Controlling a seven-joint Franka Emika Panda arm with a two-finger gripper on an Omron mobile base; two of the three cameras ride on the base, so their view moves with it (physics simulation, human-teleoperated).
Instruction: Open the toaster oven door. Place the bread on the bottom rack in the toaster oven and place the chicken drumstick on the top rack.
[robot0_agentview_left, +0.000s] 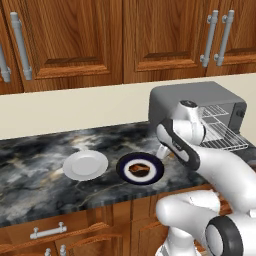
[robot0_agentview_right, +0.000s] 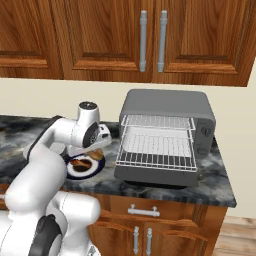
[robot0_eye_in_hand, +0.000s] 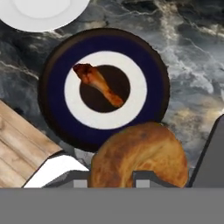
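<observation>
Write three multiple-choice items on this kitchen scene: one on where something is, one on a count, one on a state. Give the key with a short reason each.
1. Where is the chicken drumstick?
A. on the dark blue plate
B. on the white plate
C. on the top rack

2. How many plates are on the counter?
A. one
B. two
C. three

3. What state is the toaster oven door in?
A. shut
B. folded down open
C. taken off

Key:
1 A, the hand view shows it lying in the middle of the blue-rimmed plate.
2 B, the left base view shows a white one beside a dark blue one.
3 B, the right base view shows it down flat, with both racks of the toaster oven bare to view.
</observation>
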